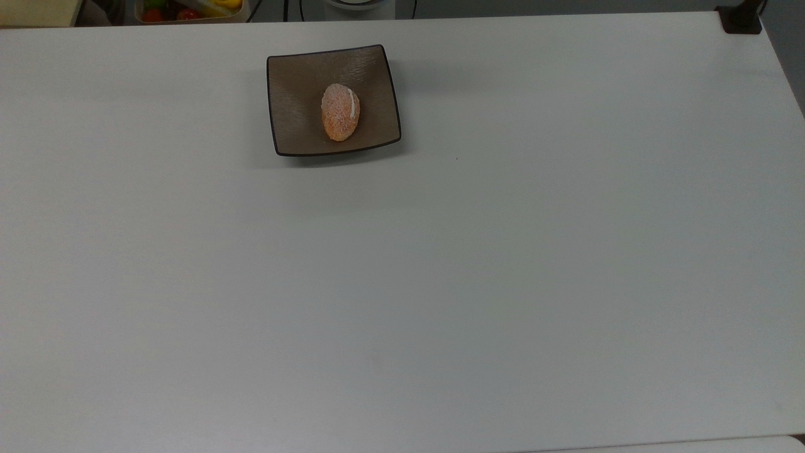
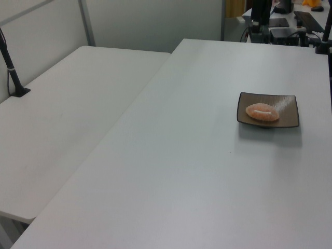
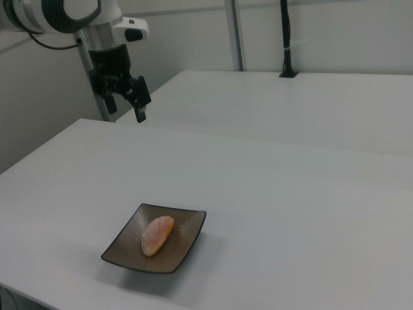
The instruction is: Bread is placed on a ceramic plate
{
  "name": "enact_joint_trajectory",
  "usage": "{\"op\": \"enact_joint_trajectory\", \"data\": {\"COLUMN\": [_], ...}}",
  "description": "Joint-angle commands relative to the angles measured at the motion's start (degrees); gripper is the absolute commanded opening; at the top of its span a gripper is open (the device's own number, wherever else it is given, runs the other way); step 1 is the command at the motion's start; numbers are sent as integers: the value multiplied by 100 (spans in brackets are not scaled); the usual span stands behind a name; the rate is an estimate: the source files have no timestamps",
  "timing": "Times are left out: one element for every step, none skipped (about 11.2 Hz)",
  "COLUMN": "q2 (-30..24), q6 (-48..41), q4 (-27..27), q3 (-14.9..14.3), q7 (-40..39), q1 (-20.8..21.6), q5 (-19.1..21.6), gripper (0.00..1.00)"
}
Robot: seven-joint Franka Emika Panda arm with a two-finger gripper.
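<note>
The bread, a small oval orange-brown roll with a pale slit, lies in the middle of the ceramic plate, a square glossy brown dish with a dark rim, near the far edge in the top view. In the left view the bread rests on the plate at the right. The right view has the bread on the plate near the front. My gripper hangs high above the plate, open and holding nothing.
A bin of colourful items sits beyond the table's far edge in the top view, and a black mount at the far right corner. A second white table adjoins on the left view's left, with a black pole.
</note>
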Motion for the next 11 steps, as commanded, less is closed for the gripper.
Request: {"op": "enact_joint_trajectory", "data": {"q2": [-72, -72, -72, -72, -72, -63, -63, -63, -63, -63, -54], "q6": [222, 477, 557, 550, 558, 567, 637, 690, 707, 699, 708], "q4": [-29, -169, -188, -197, -206, -223, -223, -232, -232, -232, -223], "q3": [53, 192, 420, 587, 606, 607, 607, 607, 607, 607, 607], "q7": [0, -201, -481, -754, -957, -1150, -1231, -1223, -1223, -1231, -1214], "q1": [-95, -217, -427, -612, -631, -632, -623, -597, -588, -579, -570], "q5": [244, 253, 244, 244, 244, 244, 253, 244, 244, 235, 235], "gripper": [100, 100, 100, 100, 100, 100, 100, 100, 100, 100, 100]}}
